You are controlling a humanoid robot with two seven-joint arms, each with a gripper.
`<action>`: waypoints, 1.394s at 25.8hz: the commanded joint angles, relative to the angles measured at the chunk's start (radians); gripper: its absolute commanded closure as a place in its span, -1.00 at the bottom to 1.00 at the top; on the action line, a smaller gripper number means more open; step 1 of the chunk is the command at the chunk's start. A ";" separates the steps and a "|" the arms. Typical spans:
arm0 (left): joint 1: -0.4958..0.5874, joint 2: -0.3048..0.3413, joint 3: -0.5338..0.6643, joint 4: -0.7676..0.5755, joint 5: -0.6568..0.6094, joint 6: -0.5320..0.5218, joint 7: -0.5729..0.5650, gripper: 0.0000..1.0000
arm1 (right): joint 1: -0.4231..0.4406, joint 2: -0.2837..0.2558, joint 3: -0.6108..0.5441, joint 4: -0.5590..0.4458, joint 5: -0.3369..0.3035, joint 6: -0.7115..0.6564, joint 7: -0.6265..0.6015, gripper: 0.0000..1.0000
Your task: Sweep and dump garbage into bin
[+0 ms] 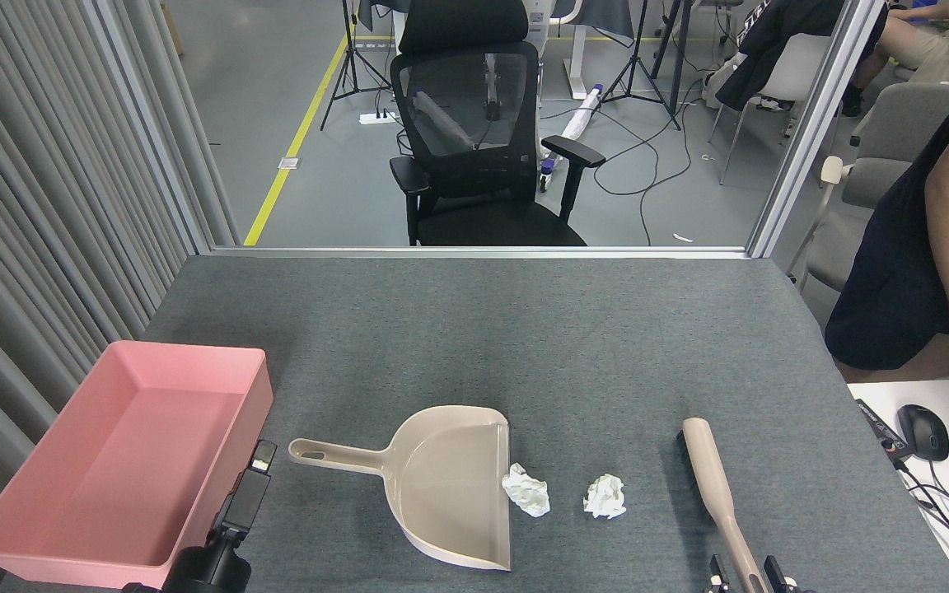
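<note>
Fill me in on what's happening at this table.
Nothing is swept yet. Two tissue balls lie on the grey table by the dustpan mouth. The right gripper straddles the brush handle; the left gripper hovers near the dustpan handle. The pink bin is empty.

On the grey bench (524,329) you have the beige dustpan (441,482) with two tissue balls: one (525,490) touching its open edge, one (605,497) just beside. The pink bin (194,486) sits left. Your right gripper (745,575) straddles the brush (713,486) handle, fingers apart; your left gripper (256,473) is beside the bin.
</note>
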 commanded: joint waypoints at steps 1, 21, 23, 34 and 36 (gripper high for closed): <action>-0.010 0.001 0.000 0.000 0.000 0.002 -0.001 -0.98 | 0.002 -0.002 0.001 0.000 0.000 -0.008 0.001 -0.25; -0.015 0.001 0.000 0.000 0.000 0.002 -0.001 -0.98 | 0.008 -0.001 0.003 0.002 0.000 -0.021 -0.015 0.53; -0.015 -0.002 0.000 0.003 0.000 0.002 -0.001 -0.98 | 0.010 -0.001 0.003 0.002 -0.002 -0.021 -0.021 0.61; -0.042 0.001 -0.003 0.080 0.001 0.000 -0.020 -0.98 | 0.013 0.004 0.001 -0.002 -0.008 -0.032 -0.040 0.66; -0.041 -0.010 -0.003 0.081 0.001 0.002 -0.020 -0.98 | 0.014 0.002 0.001 -0.002 -0.009 -0.034 -0.043 0.66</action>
